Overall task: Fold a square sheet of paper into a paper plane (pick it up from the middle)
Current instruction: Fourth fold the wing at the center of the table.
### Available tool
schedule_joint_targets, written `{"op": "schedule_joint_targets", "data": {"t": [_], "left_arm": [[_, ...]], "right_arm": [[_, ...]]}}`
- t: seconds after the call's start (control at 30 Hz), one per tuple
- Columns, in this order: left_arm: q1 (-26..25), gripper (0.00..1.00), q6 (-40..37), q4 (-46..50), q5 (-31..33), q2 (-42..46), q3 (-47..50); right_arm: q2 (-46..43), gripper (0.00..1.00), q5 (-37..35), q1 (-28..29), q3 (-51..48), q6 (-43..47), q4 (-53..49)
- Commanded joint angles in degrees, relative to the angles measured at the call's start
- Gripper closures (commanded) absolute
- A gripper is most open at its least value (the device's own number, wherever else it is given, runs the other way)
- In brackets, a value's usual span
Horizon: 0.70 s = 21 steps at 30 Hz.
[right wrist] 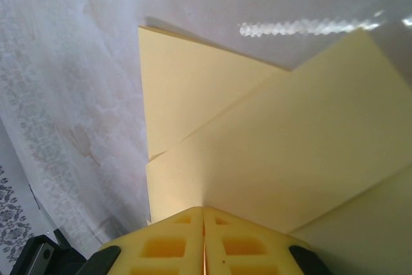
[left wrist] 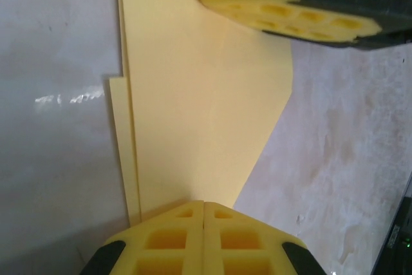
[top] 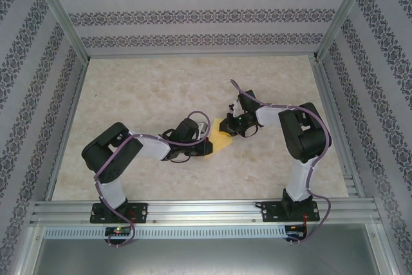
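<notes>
The square sheet of paper [top: 224, 140] is yellow and folded into layers, with a slanted edge. It sits between both grippers at the middle of the table. My left gripper [top: 211, 145] comes at it from the left, my right gripper [top: 233, 125] from the upper right. In the left wrist view the paper [left wrist: 199, 107] runs up from my left gripper [left wrist: 204, 203], whose yellow jaws are pressed together on its near end; a right finger [left wrist: 283, 11] shows at the top. In the right wrist view my right gripper [right wrist: 204, 208] is shut on the paper [right wrist: 270, 159], where one flap overlaps another.
The beige mottled tabletop [top: 161, 88] spreads out on all sides of the paper. Patterned walls and metal posts enclose it, and an aluminium rail [top: 206, 209] with both arm bases runs along the near edge.
</notes>
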<state>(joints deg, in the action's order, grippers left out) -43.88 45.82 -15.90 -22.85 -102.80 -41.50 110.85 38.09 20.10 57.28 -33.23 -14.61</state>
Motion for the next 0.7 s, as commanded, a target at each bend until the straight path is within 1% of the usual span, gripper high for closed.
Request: {"op": "schedule_joint_targets", "data": {"t": [0.0, 0.13, 0.33, 0.57, 0.67], "left_arm": [[-0.57, 0.97, -4.01, 12.46, -4.13, -0.12, 2.30], [-0.60, 0.97, -5.01, 14.16, -3.51, 0.24, 2.87], [-0.64, 0.97, -4.52, 14.38, -2.91, 1.51, 5.27], [-0.60, 0.97, -2.69, 13.70, -1.51, 7.77, 6.88], [-0.68, 0.97, -0.99, 10.56, -1.40, 10.58, 5.56]], "right_arm": [[7.63, 0.91, -15.16, -0.59, -3.53, 1.06, -6.17], [7.46, 0.91, -15.23, -0.56, -3.58, 1.01, -6.22], [7.45, 0.91, -15.23, -0.57, -3.51, 1.00, -6.17], [7.45, 0.91, -15.17, -0.50, -3.60, 0.98, -6.06], [7.45, 0.91, -14.90, -0.46, -3.34, 0.97, -6.04]]}}
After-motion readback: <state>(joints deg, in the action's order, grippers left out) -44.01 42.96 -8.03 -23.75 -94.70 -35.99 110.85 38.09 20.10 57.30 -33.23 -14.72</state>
